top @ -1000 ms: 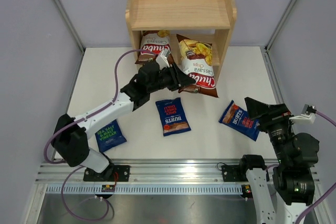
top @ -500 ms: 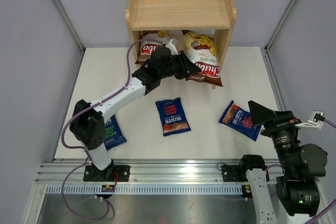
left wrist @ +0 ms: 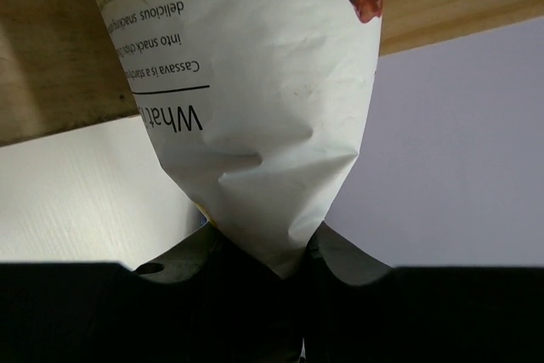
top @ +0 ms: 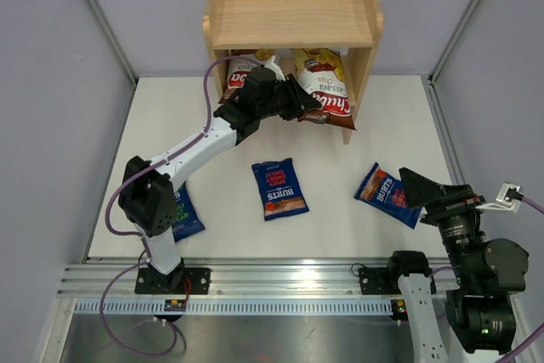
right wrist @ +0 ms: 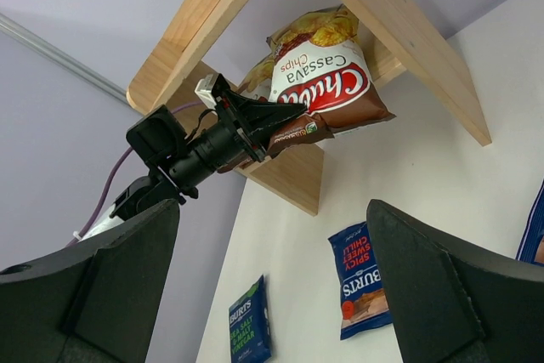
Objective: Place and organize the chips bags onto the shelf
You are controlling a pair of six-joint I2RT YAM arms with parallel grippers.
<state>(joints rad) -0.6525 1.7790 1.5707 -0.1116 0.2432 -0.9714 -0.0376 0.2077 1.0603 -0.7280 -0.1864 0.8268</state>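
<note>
White table [top: 170, 108] runs out from the arm bases between pale walls. Nearest me, the right gripper [right wrist: 272, 210] hangs with its fingers spread wide and nothing between them. Three Burts bags [top: 280, 189] lie flat on the table: one mid-table, one just beside that gripper, one half under the left arm. Farther out, the left gripper [top: 306, 110] is clamped on the near end of a Chuba bag [top: 327, 91]. That bag is held off the table, its far end inside the lower tier of the shelf [top: 293, 14] by the right side panel, its near end jutting out front. A second Chuba bag [top: 240, 74] sits in the tier's left half, partly hidden by the arm. I judge these bags light, air-puffed and soft, with slick film and brittle chips. I'd pinch the flat crimped seam at an end, never the belly.
</note>
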